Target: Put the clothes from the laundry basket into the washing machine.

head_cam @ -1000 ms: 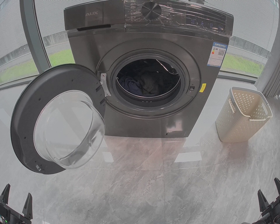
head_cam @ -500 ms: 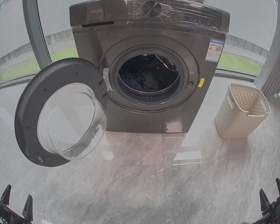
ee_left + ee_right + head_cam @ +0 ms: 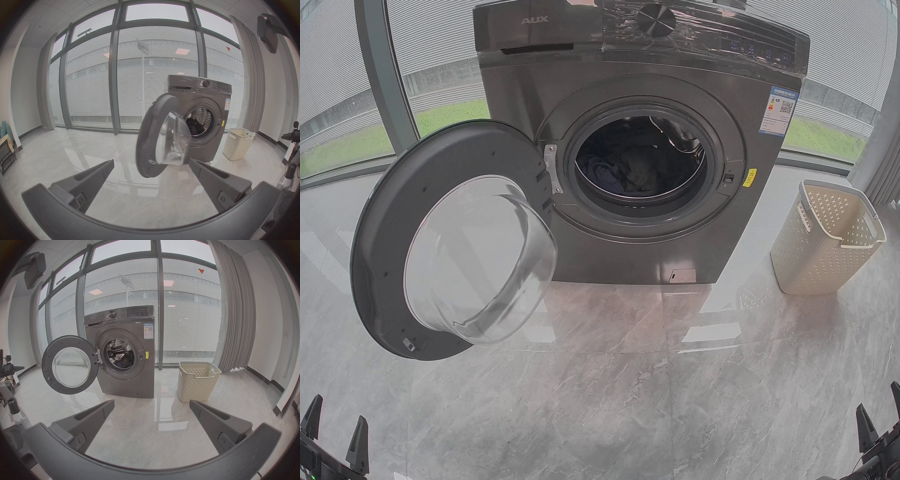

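The left pincer and right pincer both gape wide, empty. With clothes already in the washing machine ahead, the left pincer should likely push the door squarely at its rim.

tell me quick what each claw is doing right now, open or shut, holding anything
Left claw: open, holding nothing.
Right claw: open, holding nothing.

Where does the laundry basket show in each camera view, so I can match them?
Head view: the laundry basket stands at the right, on the floor beside the washing machine.
Left wrist view: the basket sits beside the machine, opposite its door side.
Right wrist view: the basket sits between machine and curtain.
Shared landmark: the machine's open door.
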{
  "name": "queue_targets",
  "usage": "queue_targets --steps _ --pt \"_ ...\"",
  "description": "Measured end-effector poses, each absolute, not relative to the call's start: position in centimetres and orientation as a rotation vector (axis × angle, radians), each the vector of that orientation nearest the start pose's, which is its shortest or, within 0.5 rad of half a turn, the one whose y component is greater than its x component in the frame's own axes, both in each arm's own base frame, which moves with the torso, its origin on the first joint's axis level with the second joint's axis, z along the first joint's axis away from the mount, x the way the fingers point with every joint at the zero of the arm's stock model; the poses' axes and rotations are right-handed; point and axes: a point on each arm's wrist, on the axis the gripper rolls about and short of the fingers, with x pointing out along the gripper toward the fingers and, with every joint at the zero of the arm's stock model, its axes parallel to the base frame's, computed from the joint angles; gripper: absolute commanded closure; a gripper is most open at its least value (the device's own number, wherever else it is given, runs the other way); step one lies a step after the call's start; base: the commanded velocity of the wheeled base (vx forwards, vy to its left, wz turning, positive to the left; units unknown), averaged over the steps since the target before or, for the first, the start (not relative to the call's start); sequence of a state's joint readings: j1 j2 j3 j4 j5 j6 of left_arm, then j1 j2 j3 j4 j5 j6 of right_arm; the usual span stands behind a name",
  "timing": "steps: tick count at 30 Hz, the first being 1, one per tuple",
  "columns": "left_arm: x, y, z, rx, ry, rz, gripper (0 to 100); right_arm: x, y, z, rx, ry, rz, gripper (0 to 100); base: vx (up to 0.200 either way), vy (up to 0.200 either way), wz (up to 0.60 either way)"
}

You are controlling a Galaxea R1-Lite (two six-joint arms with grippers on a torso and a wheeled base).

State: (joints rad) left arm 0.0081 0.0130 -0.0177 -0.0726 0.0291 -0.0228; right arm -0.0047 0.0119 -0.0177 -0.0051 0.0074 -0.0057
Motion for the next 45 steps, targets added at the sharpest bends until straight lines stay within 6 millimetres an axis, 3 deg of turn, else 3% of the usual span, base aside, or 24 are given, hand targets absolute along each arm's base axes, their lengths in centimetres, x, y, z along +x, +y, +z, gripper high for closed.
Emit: queue_targets --steps 7,14,18,24,29,37,45 --pt "-2.4 0.1 9.1 -0.041 -0.094 0.049 0 -2.3 0.0 8.1 -0.006 -0.011 0.003 0 0.000 0.000 0.00" --pt "-3.2 0.0 13.6 -0.039 -0.187 0.010 0 -2.3 0.0 8.1 -0.006 -0.011 0.003 0 0.000 0.000 0.00" --pt "-2.3 -0.1 16.4 -0.035 -0.174 -0.013 0 -2.3 0.0 8.1 -0.005 -0.010 0.004 0 0.000 0.000 0.00" --pt "1.7 -0.1 20.0 -0.031 -0.108 -0.050 0 -2.3 0.0 8.1 -0.005 -0.010 0.004 0 0.000 0.000 0.00" --pt "6.3 -0.2 21.4 -0.029 -0.038 -0.108 0 -2.3 0.0 8.1 -0.005 -0.010 0.005 0 0.000 0.000 0.00" --pt "12.9 -0.7 22.0 -0.032 0.019 -0.216 0 -2.3 0.0 8.1 -0.006 -0.010 0.006 0 0.000 0.000 0.00" --pt "16.1 -2.2 21.1 -0.033 0.072 -0.320 0 -2.3 0.0 8.1 -0.006 -0.009 0.006 0 0.000 0.000 0.00"
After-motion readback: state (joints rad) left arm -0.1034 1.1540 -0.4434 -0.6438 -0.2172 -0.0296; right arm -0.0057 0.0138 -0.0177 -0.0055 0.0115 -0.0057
